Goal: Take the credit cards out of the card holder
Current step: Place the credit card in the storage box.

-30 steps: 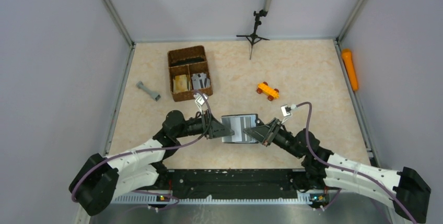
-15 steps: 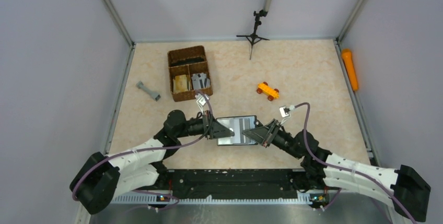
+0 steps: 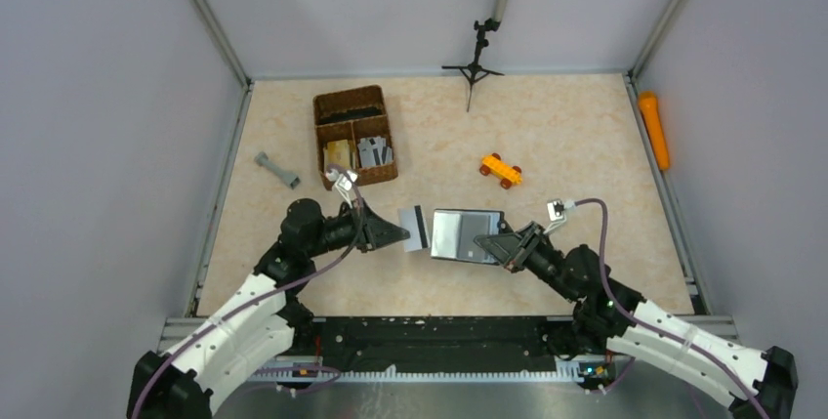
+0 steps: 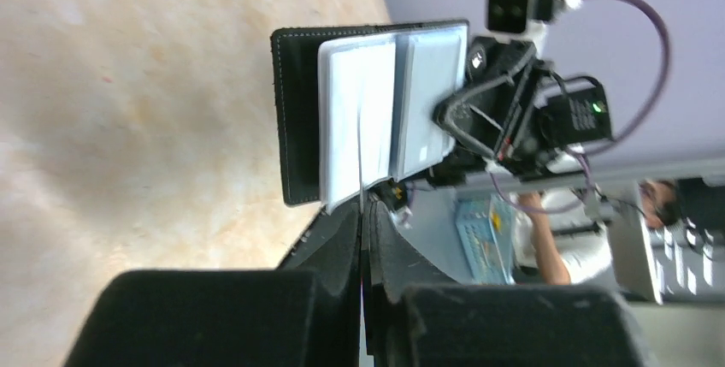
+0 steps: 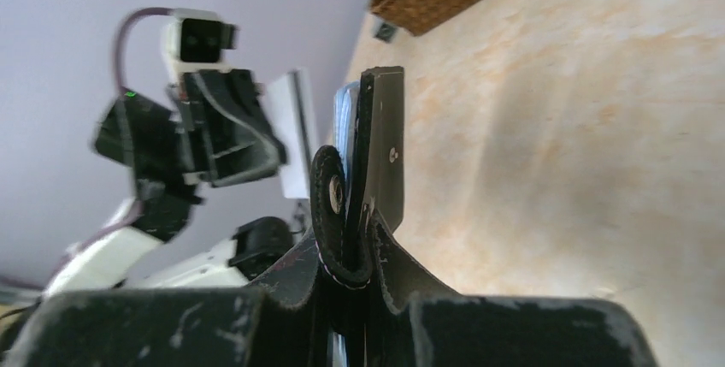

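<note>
The black card holder (image 3: 467,234) hangs open above the table centre, its shiny grey-blue inside facing up. My right gripper (image 3: 482,242) is shut on its right edge; in the right wrist view the fingers (image 5: 389,269) pinch the holder (image 5: 382,140) by the snap strap. My left gripper (image 3: 399,235) is shut on a white credit card (image 3: 416,230) with a black stripe, held just left of the holder and apart from it. In the left wrist view that card (image 4: 360,157) shows edge-on as a thin line in front of the holder (image 4: 295,119). Pale cards still sit in the holder.
A brown wicker divided basket (image 3: 353,99) with cards in it stands at the back left. A grey dumbbell-shaped piece (image 3: 277,170) lies left of it. An orange toy car (image 3: 500,170) sits right of centre, an orange cylinder (image 3: 654,129) along the right wall, a small tripod (image 3: 475,62) at the back.
My left gripper shut on a card and drew it left, out of the holder. My right gripper carried the holder slightly right.
</note>
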Tool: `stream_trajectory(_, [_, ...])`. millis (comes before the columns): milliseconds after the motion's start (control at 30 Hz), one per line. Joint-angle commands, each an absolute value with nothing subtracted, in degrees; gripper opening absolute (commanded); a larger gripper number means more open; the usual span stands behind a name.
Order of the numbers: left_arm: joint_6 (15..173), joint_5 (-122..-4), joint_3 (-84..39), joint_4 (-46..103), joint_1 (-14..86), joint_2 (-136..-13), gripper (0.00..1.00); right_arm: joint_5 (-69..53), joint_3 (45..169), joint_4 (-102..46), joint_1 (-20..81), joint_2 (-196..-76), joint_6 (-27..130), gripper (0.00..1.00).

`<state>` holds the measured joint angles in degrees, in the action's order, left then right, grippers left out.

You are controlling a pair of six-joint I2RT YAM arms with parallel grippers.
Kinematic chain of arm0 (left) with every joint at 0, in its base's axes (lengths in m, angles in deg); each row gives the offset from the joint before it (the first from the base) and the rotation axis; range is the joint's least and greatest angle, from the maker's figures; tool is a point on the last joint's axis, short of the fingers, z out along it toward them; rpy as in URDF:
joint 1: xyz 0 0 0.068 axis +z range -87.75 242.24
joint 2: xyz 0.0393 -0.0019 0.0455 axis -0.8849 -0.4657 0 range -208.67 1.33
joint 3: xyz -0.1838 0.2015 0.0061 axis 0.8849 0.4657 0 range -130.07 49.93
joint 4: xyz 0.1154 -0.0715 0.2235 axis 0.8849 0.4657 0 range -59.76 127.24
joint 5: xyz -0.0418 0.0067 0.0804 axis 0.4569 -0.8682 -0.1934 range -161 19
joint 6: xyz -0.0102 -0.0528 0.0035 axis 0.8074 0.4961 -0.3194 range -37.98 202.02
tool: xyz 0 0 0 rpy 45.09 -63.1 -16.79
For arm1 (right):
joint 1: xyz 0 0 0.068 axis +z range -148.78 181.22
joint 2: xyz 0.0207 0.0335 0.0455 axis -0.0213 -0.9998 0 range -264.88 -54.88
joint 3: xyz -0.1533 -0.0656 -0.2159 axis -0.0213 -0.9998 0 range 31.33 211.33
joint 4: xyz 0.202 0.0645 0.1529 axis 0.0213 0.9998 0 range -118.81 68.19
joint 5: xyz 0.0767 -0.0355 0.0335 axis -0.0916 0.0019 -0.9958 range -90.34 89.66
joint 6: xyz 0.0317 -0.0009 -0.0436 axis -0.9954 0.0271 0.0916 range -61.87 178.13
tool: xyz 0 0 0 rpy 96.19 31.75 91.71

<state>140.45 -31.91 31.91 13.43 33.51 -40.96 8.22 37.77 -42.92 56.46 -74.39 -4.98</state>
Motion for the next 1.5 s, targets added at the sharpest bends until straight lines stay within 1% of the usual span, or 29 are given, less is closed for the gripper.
stream_trajectory(0, [127.58,-42.73,21.73,38.18,35.03,-37.88,0.0,15.81,46.96,-27.2,56.09,-73.58,3.53,0.0])
stream_trajectory(100, [123.45,-50.47,16.22,45.71,35.05,-38.21,0.0,18.26,50.75,-22.65,56.07,-74.55,8.58,0.0])
stream_trajectory(267, [118.38,-61.32,9.67,52.19,35.0,-41.97,0.0,19.79,54.57,-19.81,56.06,-78.26,14.66,0.0])
stream_trajectory(433, [113.7,-69.11,0.48,55.77,35.72,-50.79,0.0,20.68,56.47,-18.46,56.06,-82.44,18.85,0.0])
stream_trajectory(500, [111.99,-69.91,-3.41,56.16,36.89,-54.95,0.0,21.03,56.91,-18.02,56.06,-83.53,20.32,0.0])
stream_trajectory(633, [108.85,-69.26,-10.27,55.82,41.18,-64.28,0.0,21.67,57.13,-17.88,56.08,-84.92,22.61,0.0])
stream_trajectory(833, [105.45,-64.96,-20.64,55.96,47.08,-78.1,0.0,21.17,55.62,-20.07,56.13,-85.52,23.28,0.0])
stream_trajectory(1133, [105.08,-52.07,-36.76,58.6,51.95,-99.17,0.0,21.83,55.3,-28.07,56.06,-88.16,27.21,0.0])
stream_trajectory(1233, [105.62,-48.74,-41.89,60.0,52.57,-104.88,0.0,23.35,56.74,-28.46,56.06,-89.96,29.56,0.0])
stream_trajectory(1333, [106.36,-48.95,-44.81,61.56,52.6,-108.8,0.0,24.94,57.48,-29.93,56.06,-90.85,31.3,0.0])
stream_trajectory(1467, [106.8,-48.72,-44.18,62.21,52.58,-111.42,0.0,26.73,57.05,-29.73,55.94,-91.63,30.93,0.0])
